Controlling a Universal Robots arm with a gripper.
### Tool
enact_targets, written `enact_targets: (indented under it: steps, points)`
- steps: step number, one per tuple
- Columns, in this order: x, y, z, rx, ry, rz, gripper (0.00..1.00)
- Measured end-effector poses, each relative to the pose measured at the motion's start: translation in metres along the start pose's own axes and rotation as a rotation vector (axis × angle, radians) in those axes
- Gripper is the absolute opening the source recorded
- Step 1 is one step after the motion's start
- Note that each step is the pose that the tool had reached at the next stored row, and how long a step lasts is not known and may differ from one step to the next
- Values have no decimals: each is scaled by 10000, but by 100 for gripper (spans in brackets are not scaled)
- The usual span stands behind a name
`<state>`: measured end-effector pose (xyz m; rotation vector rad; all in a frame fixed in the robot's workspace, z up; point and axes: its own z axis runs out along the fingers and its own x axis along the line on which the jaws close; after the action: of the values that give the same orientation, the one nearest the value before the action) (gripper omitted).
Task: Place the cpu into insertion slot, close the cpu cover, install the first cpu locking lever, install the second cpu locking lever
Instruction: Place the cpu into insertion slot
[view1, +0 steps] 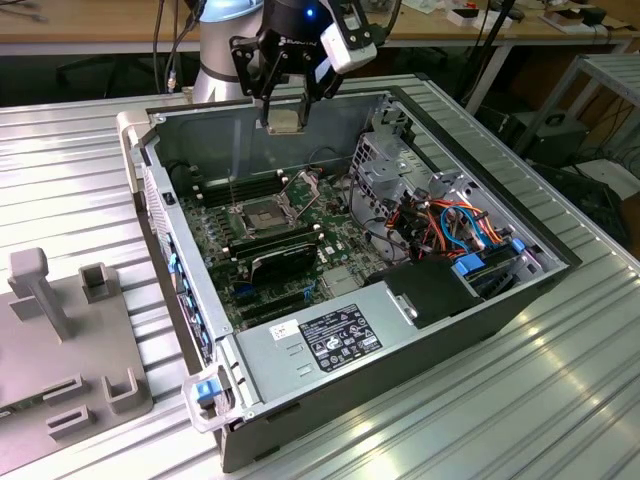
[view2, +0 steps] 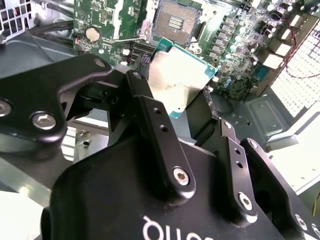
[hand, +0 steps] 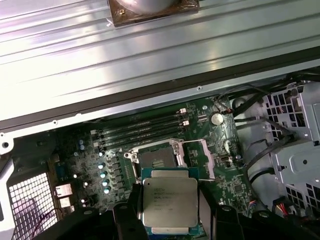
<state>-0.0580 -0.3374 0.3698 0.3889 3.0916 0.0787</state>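
Gripper (view1: 284, 106) holding the cpu (view1: 283, 121) high over the open computer case (view1: 200, 135).
Its jaws are closed on the chip's edges. The first wrist view shows the insertion slot (hand: 156, 161) bare beneath; in the exterior view the cpu cover (view1: 303, 190) seems to stand raised beside the slot.

The cpu (hand: 169, 204) showed a dull silvery metal top, faintly smudged. The gripper (view2: 173, 99) was smooth black, with a soft sheen. Inside the computer case (view1: 210, 135), the circuit board (view1: 335, 225) looked matt green; around the case, the ribbed metal table (view1: 520, 400) gleamed.
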Motion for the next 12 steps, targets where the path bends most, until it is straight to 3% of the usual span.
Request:
enact_targets:
  steps: [12]
  points:
    - [47,-12,8,20,-62,1169,55]
